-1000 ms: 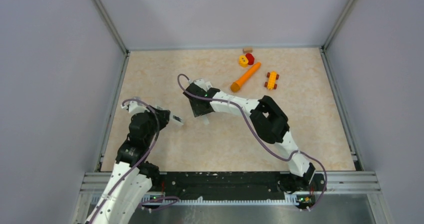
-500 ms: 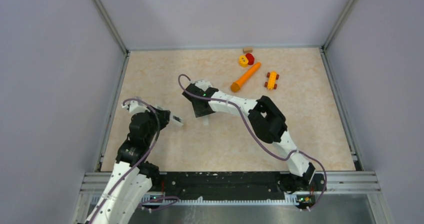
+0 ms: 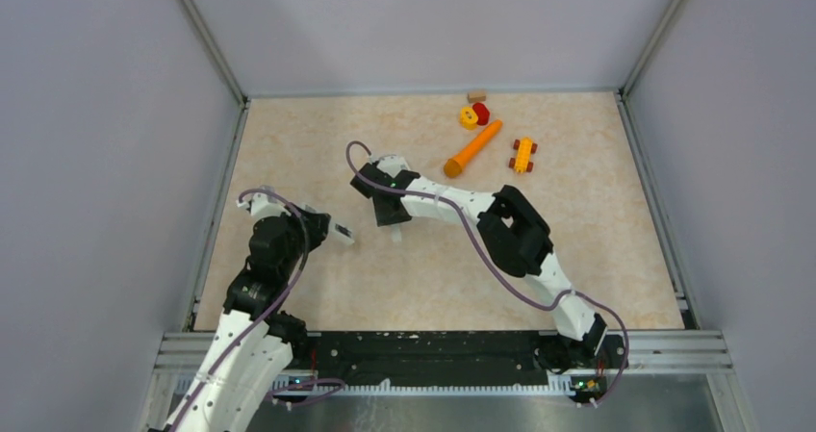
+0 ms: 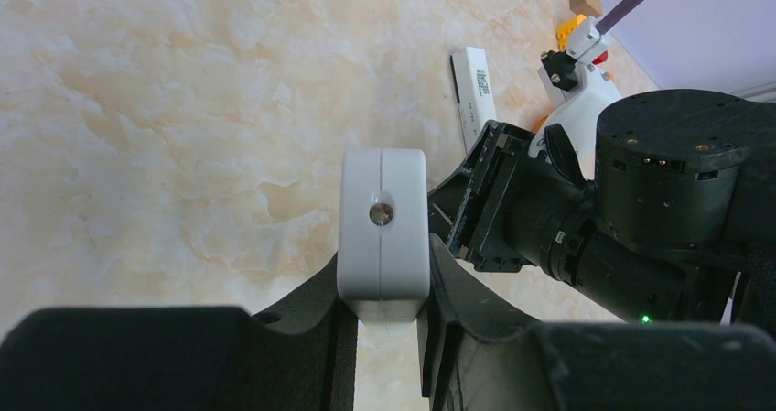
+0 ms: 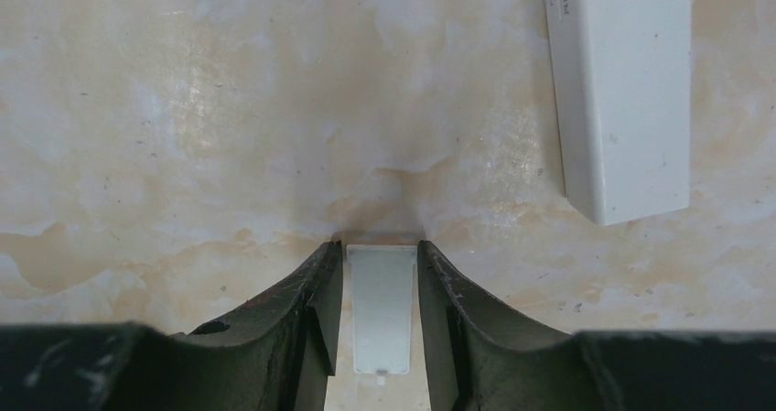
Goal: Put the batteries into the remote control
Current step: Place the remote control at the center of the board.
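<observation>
**Left gripper** [image 4: 382, 287]: its 2 black fingers [image 4: 307, 306] are clamped on the remote control [image 4: 382, 232]. From the left wrist this is seen end-on as a white plastic body with rounded edges. A seam runs down its middle and 1 small metallic dot sits on the end face. From above, the part projecting rightward out of the jaws shows a dark section. Gripper and remote stand at the left of the beige marbled table top [image 3: 577, 259], in its nearer half.

**Right gripper** [image 5: 380, 255]: it points down at the middle of the table with its 2 dark fingers [image 5: 307, 306] narrowly parted. 1 finger stands on each side of a small, flat, white rectangular plate [image 5: 380, 310] lying on the table. The fingers stand very close to the plate's long edges; whether they press on it cannot be told.

**Near the plate:** a longer white rectangular bar [image 5: 622, 91], with fine dark print near 1 end, lies flat on the table near the plate but apart from it.

**Far right of the table, well apart from both grippers:**
- an orange carrot toy [image 3: 472, 149];
- a yellow toy car with dark red wheels [image 3: 522, 154], just to the right of the carrot;
- a yellow-and-red cluster of pieces [image 3: 473, 115], beyond the carrot's tip;
- a small tan block [image 3: 476, 95], farthest of all.
</observation>
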Tool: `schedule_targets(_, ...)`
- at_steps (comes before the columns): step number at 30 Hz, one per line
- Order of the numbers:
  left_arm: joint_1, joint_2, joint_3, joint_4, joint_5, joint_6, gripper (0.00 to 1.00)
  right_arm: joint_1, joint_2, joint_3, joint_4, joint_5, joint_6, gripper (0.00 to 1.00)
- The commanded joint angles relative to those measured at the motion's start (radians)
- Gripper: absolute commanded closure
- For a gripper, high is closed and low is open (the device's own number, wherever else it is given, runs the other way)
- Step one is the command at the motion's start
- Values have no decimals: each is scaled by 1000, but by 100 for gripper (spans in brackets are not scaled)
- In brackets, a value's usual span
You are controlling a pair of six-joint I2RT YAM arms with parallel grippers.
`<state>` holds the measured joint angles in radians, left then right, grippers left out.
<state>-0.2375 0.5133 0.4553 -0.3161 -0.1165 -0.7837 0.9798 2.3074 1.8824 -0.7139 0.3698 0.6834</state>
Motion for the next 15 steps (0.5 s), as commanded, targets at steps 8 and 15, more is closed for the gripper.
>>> schedule_targets(8,0,45,-46,155,251,-17,100,-12,-130,-183,11,102,25,70)
schedule_targets(15,-22,200,-170,482,398,-209,100,-19,-339,-379,32,169,10,70)
